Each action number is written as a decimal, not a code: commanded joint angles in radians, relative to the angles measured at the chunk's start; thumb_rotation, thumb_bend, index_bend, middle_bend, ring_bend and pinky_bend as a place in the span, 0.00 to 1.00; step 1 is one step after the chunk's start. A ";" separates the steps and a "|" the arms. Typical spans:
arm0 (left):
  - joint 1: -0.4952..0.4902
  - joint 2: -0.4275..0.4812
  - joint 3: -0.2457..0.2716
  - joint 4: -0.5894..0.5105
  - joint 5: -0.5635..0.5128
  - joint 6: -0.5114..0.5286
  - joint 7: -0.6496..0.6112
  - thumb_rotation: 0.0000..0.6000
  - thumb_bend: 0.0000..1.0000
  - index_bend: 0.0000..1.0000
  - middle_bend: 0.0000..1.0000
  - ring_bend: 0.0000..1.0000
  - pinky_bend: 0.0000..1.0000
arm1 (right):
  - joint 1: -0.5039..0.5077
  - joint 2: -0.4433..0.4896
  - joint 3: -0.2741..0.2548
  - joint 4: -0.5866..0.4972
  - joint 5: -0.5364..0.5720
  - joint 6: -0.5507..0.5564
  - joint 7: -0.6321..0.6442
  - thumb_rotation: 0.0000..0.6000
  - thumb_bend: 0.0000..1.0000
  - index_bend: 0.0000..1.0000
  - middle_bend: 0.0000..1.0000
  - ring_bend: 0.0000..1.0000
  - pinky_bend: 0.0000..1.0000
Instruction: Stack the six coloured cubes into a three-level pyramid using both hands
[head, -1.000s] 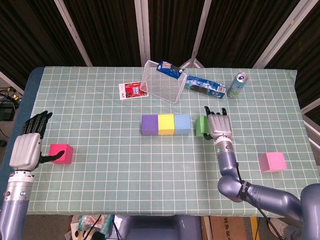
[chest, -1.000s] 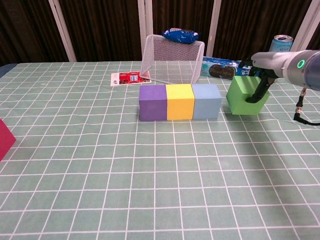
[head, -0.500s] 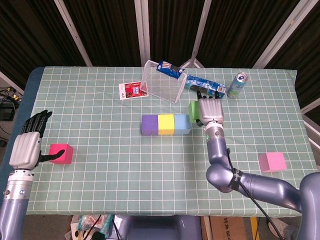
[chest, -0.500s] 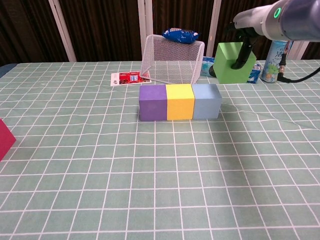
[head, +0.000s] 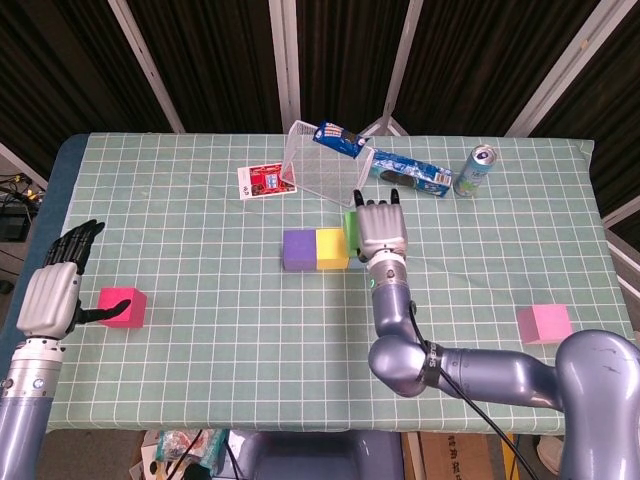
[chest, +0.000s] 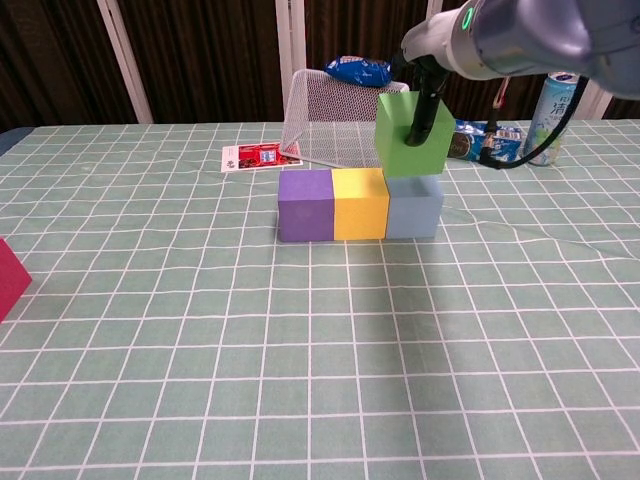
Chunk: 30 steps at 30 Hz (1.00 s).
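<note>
Right hand (head: 383, 232): clamped on green cube (chest: 414, 134), above blue cube (chest: 413, 207). Left hand (head: 55, 295): fingers apart, beside red cube (head: 124, 307).

A green checked tablecloth (head: 200, 330) covers the table; behind it hang dark corrugated panels (head: 220, 60) crossed by pale metal struts (head: 285, 60).
</note>
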 joint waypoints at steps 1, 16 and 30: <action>0.001 0.007 -0.001 -0.002 -0.002 -0.005 -0.014 1.00 0.14 0.00 0.02 0.00 0.05 | 0.018 -0.038 0.008 0.029 0.022 0.022 0.005 1.00 0.32 0.04 0.45 0.28 0.00; 0.000 0.022 0.002 0.002 -0.009 -0.018 -0.036 1.00 0.14 0.00 0.02 0.00 0.03 | 0.058 -0.112 0.064 0.128 0.082 0.036 -0.006 1.00 0.32 0.04 0.45 0.28 0.00; -0.011 0.017 0.005 0.005 -0.026 -0.026 -0.017 1.00 0.14 0.00 0.02 0.00 0.03 | 0.060 -0.132 0.079 0.176 0.096 0.009 -0.029 1.00 0.32 0.04 0.45 0.28 0.00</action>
